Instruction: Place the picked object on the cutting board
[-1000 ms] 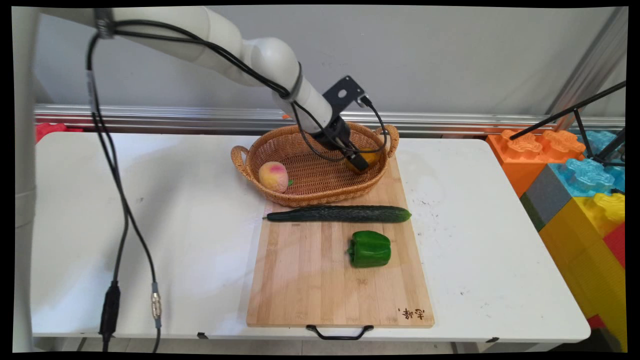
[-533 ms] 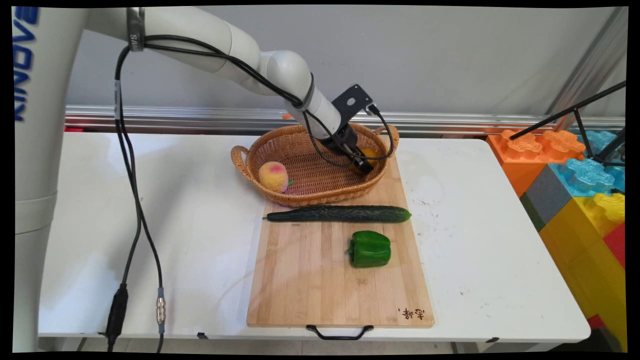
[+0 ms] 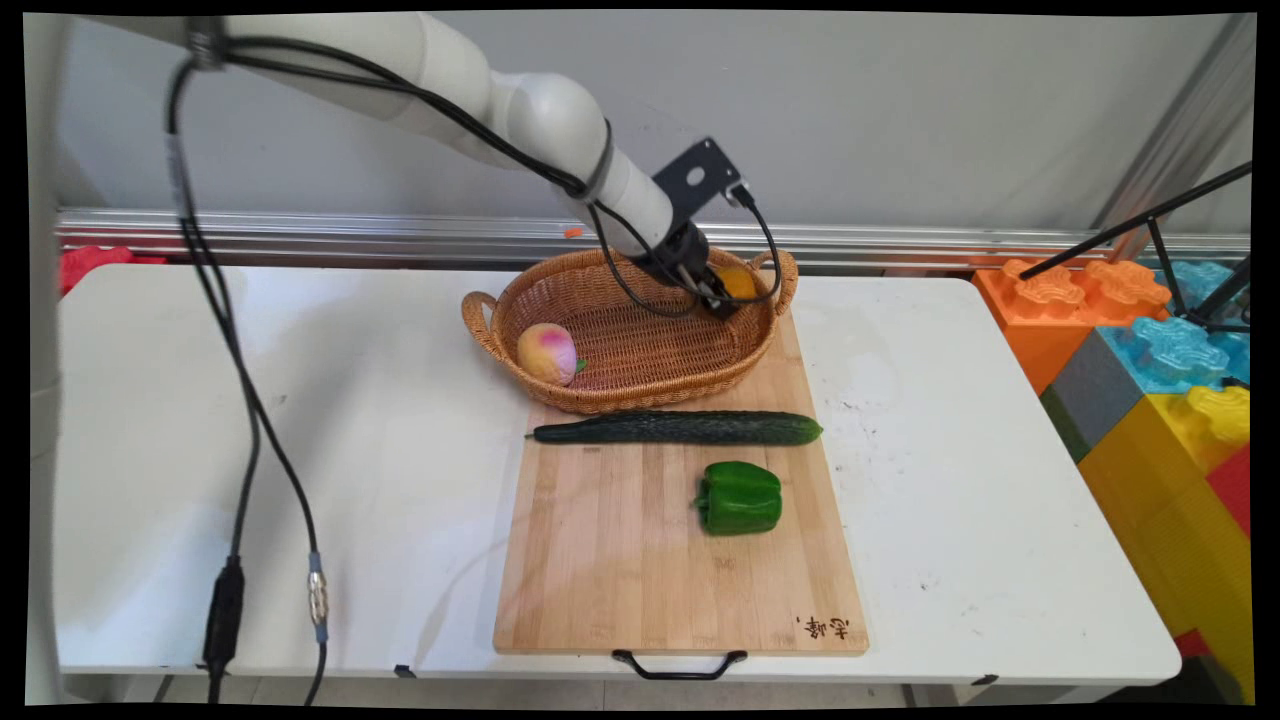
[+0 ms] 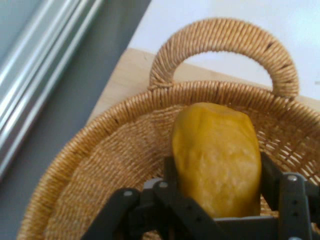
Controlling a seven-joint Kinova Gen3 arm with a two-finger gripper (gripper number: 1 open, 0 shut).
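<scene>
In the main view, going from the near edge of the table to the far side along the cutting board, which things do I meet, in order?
Black handle of the cutting board → green pepper → cucumber → wicker basket → the yellow fruit held in the gripper above the basket's far right side.

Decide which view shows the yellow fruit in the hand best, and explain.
The hand view: the yellow fruit fills the frame, gripped by the hand above the wicker basket. The main view shows only a small part of it, behind the hand.
</scene>
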